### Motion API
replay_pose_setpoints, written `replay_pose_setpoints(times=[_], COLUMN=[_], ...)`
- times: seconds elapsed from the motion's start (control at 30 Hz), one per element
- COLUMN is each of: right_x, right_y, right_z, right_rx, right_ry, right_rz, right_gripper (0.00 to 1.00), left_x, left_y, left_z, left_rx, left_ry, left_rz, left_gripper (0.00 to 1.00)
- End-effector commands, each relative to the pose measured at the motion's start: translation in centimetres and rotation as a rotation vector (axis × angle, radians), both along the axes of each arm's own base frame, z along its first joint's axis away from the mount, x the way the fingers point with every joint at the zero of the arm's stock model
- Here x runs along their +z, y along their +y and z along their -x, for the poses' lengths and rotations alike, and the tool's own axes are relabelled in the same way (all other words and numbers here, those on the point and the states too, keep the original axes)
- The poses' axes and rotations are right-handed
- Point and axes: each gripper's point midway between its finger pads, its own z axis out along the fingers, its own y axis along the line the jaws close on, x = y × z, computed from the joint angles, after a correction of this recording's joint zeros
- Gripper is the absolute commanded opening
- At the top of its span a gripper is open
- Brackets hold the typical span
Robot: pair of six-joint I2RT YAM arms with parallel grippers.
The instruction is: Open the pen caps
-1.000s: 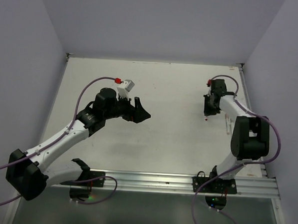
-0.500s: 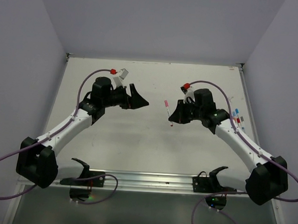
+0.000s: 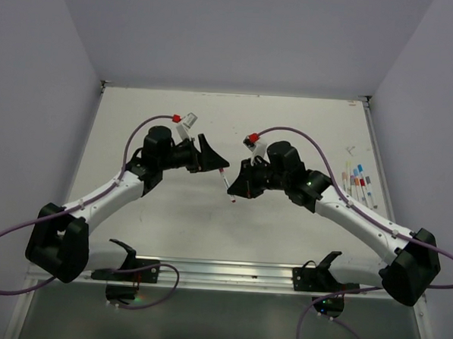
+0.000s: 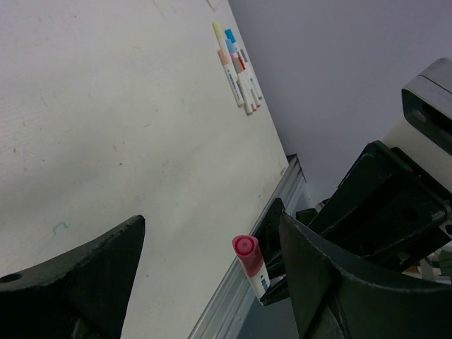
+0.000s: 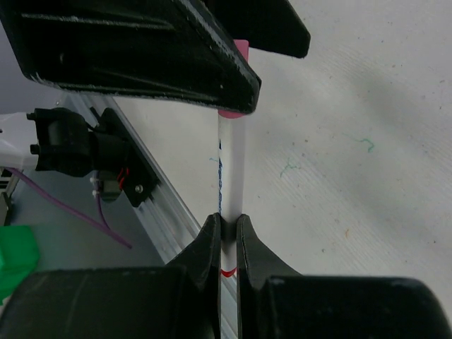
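A thin white pen hangs over the middle of the table, and my right gripper is shut on its barrel. In the right wrist view the fingers pinch the barrel at the gripper. The pen's pink cap points toward my left gripper, which is open with one finger on each side of the cap, not touching it. In the top view the left gripper meets the cap from the left. The left fingers hide most of the cap in the right wrist view.
Several more pens with coloured caps lie side by side near the table's right edge, also seen in the left wrist view as a row of pens. An aluminium rail runs along the near edge between the arm bases.
My right arm swung from the right edge to the middle with the pen. My left gripper stayed almost in place, and its jaws have narrowed a little around the cap.
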Motion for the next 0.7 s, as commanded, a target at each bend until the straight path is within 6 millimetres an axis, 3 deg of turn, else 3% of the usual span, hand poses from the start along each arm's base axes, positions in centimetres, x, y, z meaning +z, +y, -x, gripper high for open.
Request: replay_pose_setpoints(times=[0.0, 0.33, 0.53, 0.67], right_x=[2.77, 2.21, 1.82, 2.12], right_y=[1.05, 1.17, 1.53, 1.76], right_z=[-1.46, -1.77, -1.83, -2.00], right_rx=[-0.050, -0.071, -0.066, -0.072], right_ry=[-0.078, -0.107, -0.106, -0.116], right_rz=[-0.062, -0.020, 0.000, -0.006], right_gripper=[0.00, 0.00, 0.00, 0.00], left_x=[2.05, 2.69, 2.66, 2.72], left_y=[-0.59, -0.59, -0.63, -0.68], left_z=[0.78, 1.13, 1.20, 1.24], left_rx=[-0.021, -0.010, -0.013, -0.017], left_ry=[-0.043, -0.045, -0.045, -0.044], left_rz=[0.061, 0.077, 0.077, 0.080], left_gripper=[0.78, 0.45, 0.36, 0.34])
